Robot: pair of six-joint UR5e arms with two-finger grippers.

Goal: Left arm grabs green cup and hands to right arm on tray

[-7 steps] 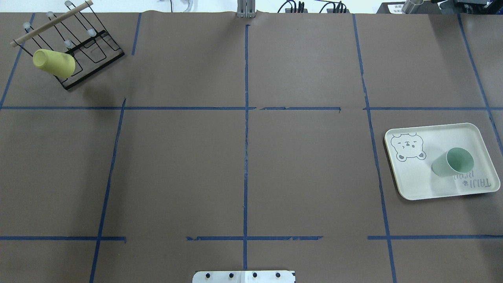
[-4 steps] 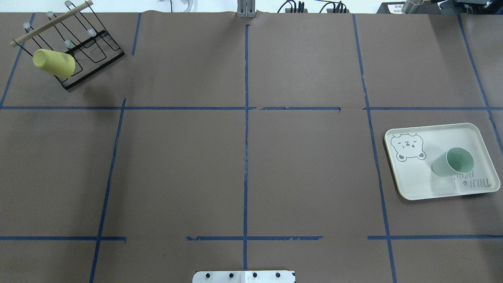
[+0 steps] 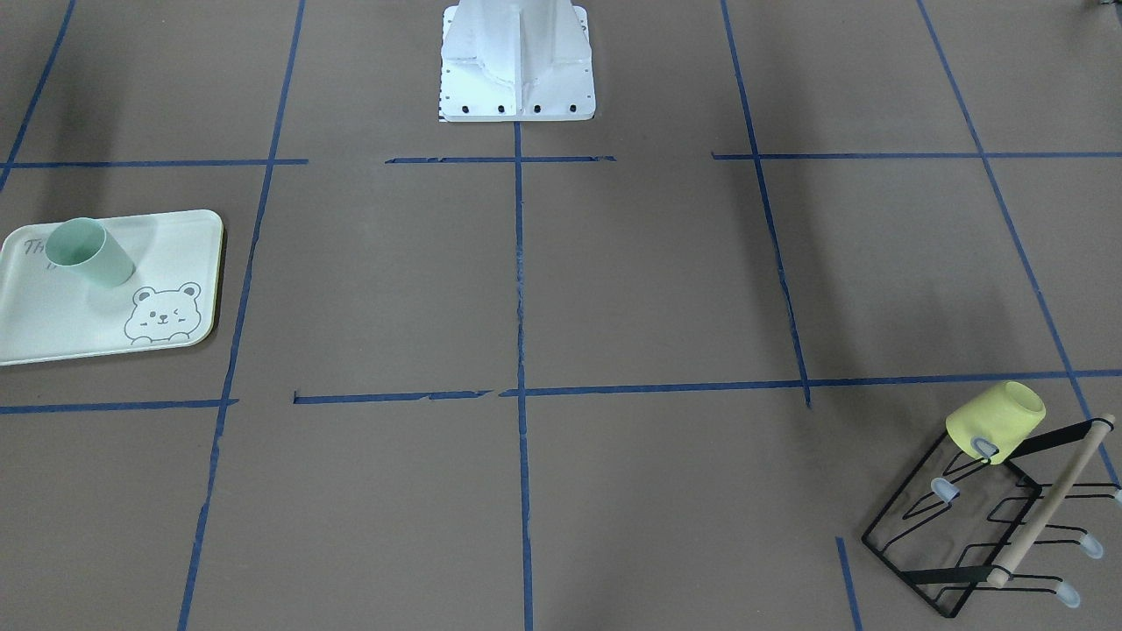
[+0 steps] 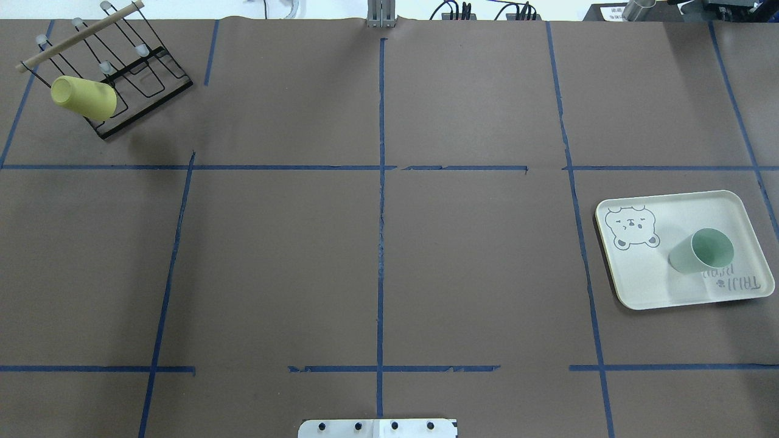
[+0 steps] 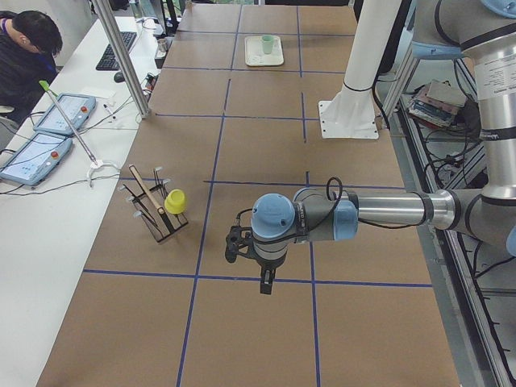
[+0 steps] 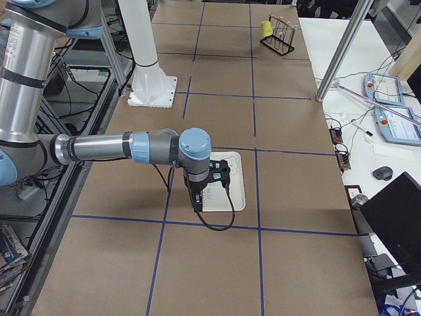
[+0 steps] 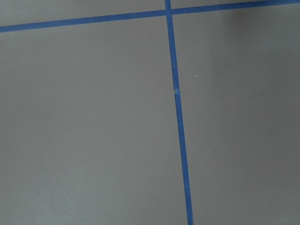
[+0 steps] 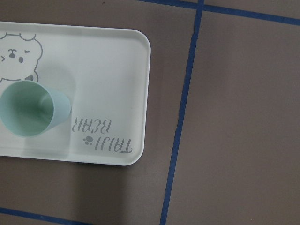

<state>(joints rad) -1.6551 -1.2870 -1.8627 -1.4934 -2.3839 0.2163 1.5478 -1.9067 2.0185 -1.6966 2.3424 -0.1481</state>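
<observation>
Green cup: you find the green cup [image 4: 700, 252] upright, mouth up, standing on the tray [image 4: 669, 286] on the robot's right side of the table [image 4: 274, 255].
Cup's spot on the tray: it stands between the bear drawing [image 4: 633, 227] and the "TAIJI BEAR" lettering [image 8: 105, 140], just beside the lettering. Nothing grips or touches it.
Left arm: in the exterior left view you see the left arm [image 5: 379, 211] stretched out low across the table, with the left gripper [image 5: 265, 284] pointing down over bare table cover, well apart from the tray.
Left claw: you cannot tell whether it is wide or narrow, since only that side view shows it. Its wrist camera gives you only brown cover and crossed blue tape [image 7: 180, 131].
Right arm: in the exterior right view the right arm [image 6: 99, 146] reaches out over the table, and the right gripper [image 6: 196, 201] hangs pointing down beside the tray.
Right claw: again you cannot tell its opening, as it shows in one side view alone. Its wrist camera looks down on the cup at the view's left edge.
Other things: a yellow cup [image 4: 84, 97] sits mouth-down on a prong of the wire rack [image 4: 140, 79] at the far left corner, well apart from the tray.
</observation>
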